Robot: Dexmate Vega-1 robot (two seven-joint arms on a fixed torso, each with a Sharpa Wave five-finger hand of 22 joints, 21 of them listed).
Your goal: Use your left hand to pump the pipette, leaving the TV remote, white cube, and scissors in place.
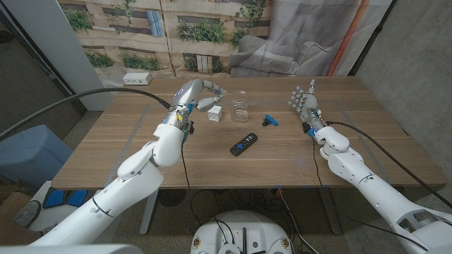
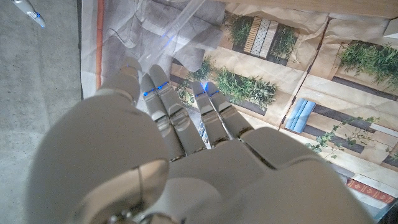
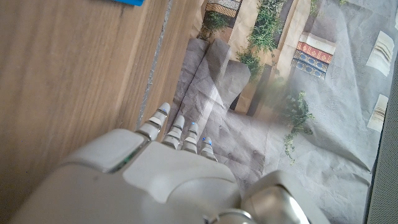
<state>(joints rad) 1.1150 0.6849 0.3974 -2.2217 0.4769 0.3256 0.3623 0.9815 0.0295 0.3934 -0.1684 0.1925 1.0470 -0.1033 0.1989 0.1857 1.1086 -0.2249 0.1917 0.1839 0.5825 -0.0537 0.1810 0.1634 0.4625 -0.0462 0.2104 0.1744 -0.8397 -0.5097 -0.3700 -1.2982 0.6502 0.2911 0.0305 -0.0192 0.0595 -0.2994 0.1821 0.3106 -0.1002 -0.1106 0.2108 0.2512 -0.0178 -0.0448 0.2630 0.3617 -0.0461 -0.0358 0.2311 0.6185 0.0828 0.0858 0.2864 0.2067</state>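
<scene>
Backdrop: printed garden-wall sheet and grey cloth behind the wooden desk.
Left hand: raised near the far edge, fingers curled; whether it holds anything, cannot tell.
Plastic container: clear, upright, mid-desk toward the far edge.
White cube: just beside it.
Scissors: blue-handled.
TV remote: centre.
Right hand: upright, fingers apart, holding nothing.

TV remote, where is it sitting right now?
In the head view the TV remote lies mid-table, nearer the robot than the scissors and the clear container.
</scene>
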